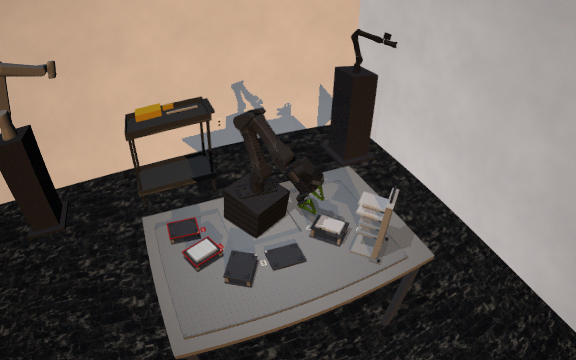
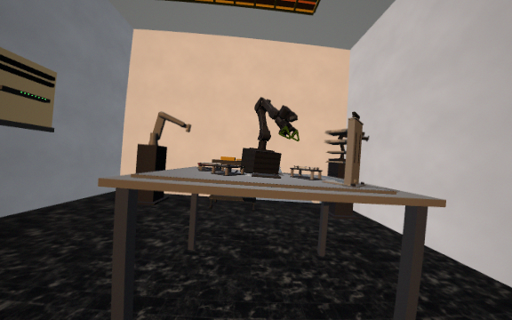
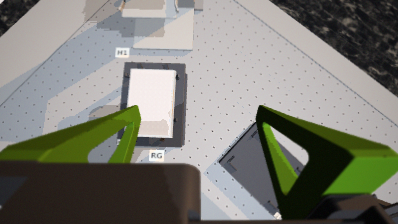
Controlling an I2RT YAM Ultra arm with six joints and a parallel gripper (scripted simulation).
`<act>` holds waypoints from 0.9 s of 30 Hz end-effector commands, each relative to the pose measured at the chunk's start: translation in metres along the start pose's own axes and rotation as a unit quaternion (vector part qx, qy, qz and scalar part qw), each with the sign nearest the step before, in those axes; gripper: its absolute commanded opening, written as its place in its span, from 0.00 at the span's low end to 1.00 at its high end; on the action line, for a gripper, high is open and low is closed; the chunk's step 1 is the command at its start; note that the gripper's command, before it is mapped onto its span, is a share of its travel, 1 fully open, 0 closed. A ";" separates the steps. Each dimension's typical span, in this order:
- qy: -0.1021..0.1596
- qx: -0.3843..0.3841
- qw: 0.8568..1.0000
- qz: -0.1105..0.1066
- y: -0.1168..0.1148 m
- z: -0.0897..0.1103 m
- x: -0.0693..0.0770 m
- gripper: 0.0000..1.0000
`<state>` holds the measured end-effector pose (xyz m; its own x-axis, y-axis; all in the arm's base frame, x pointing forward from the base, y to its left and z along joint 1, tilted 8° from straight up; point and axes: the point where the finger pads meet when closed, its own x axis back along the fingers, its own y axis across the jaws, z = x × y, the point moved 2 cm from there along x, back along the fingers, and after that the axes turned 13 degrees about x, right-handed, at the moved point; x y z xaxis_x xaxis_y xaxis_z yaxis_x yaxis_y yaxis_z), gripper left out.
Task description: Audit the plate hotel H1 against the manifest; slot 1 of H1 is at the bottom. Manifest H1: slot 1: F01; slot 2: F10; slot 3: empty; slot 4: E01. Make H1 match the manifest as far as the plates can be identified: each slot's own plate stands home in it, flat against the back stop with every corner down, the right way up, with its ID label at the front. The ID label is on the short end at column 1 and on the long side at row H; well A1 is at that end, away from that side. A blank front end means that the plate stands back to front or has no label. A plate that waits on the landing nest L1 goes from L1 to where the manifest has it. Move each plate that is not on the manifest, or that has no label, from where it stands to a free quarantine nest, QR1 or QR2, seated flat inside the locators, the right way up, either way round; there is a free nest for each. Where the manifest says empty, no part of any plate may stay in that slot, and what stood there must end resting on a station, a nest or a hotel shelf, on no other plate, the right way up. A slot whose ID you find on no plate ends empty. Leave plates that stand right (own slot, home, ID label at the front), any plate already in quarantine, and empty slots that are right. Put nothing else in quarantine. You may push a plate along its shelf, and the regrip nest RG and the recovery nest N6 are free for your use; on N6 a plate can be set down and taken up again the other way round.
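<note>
The plate hotel H1 (image 1: 374, 225) stands at the table's right end, and its foot shows at the top of the wrist view (image 3: 150, 10). A white plate lies on its top shelf (image 1: 374, 201); the lower shelves are too small to read. A white plate (image 3: 151, 102) (image 1: 329, 228) sits on the regrip nest RG, just in front of the hotel. My gripper (image 3: 198, 111) (image 1: 311, 200) is open and empty. It hangs high above the table, short of the RG nest, and also shows in the exterior view (image 2: 291, 133). No ID labels are readable.
The flat dark nest N6 (image 3: 250, 165) lies below my right finger (image 1: 285, 255). Another dark nest (image 1: 240, 267) sits to its left. Two red-rimmed quarantine nests stand at the left: one empty (image 1: 184, 229), one holding a white plate (image 1: 202, 251). The arm's base block (image 1: 256, 205) is in the middle.
</note>
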<state>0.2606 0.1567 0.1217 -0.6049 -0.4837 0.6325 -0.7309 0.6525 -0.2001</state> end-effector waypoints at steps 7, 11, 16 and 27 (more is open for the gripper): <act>-0.016 -0.008 1.000 0.017 0.017 -0.022 -0.004 1.00; -0.016 -0.009 1.000 0.017 0.029 -0.027 -0.006 1.00; -0.016 -0.009 1.000 0.017 0.038 -0.031 -0.008 1.00; -0.016 -0.010 1.000 0.016 0.072 -0.045 -0.014 1.00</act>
<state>0.2237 0.2283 0.1149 -0.5938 -0.4750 0.6494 -0.7393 0.6407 -0.2075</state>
